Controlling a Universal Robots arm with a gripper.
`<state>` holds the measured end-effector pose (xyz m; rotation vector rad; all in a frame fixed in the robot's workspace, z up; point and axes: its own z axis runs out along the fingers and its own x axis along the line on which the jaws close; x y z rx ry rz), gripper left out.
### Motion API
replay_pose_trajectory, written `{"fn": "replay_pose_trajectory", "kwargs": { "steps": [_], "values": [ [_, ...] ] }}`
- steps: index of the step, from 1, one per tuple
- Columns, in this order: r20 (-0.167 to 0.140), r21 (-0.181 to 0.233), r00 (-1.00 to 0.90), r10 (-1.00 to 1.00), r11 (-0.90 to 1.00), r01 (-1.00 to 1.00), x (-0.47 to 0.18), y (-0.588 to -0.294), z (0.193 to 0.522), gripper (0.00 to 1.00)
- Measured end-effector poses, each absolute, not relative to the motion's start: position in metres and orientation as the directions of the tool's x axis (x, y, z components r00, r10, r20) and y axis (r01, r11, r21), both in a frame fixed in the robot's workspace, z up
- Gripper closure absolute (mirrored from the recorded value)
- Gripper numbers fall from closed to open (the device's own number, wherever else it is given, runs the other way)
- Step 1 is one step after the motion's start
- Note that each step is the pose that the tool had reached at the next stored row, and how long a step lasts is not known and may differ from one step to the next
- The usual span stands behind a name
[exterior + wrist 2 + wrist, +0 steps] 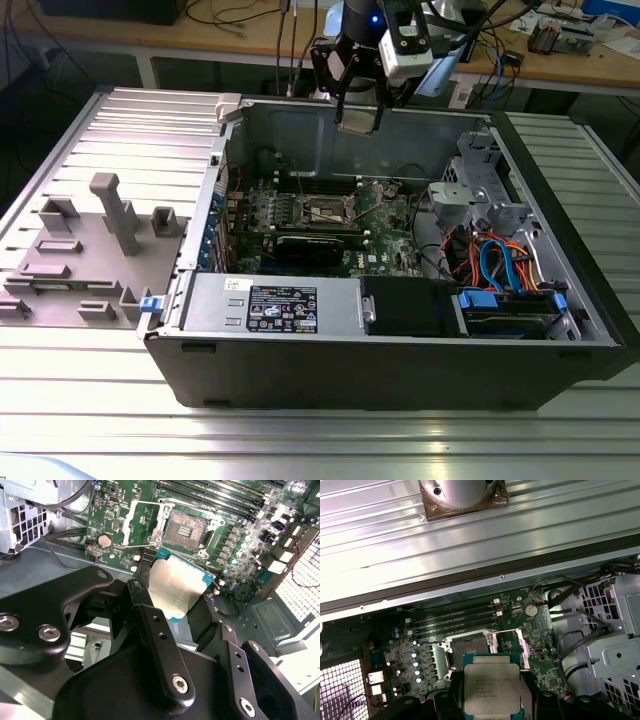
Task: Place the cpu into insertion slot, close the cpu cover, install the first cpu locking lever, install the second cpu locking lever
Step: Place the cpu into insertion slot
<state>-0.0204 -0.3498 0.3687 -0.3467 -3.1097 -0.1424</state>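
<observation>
- My gripper is clamped on the cpu. One finger presses each of two opposite edges, and the chip is held flat with its silver top showing in both wrist views.
- I hang high, about level with the upper rim of the open computer case. That puts me well apart from the green board on its floor.
- The insertion slot lies below my fingertips and a little beyond them, dark and with nothing in it.
- The cpu cover is swung open to one side of the slot, so I judge the way down to be free.
- The cpu is square, so it has no long axis. In the first wrist view its edges run roughly parallel to the slot's rim.
</observation>
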Motion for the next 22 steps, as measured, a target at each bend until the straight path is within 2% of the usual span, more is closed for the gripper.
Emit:
{"fn": "replay_pose_trajectory", "kwargs": {
  "steps": [22],
  "values": [
    [0.019,0.089,-0.968,0.25,0.964,0.251,-0.0204,-0.3498,0.3686,0.46]
  ]
}}
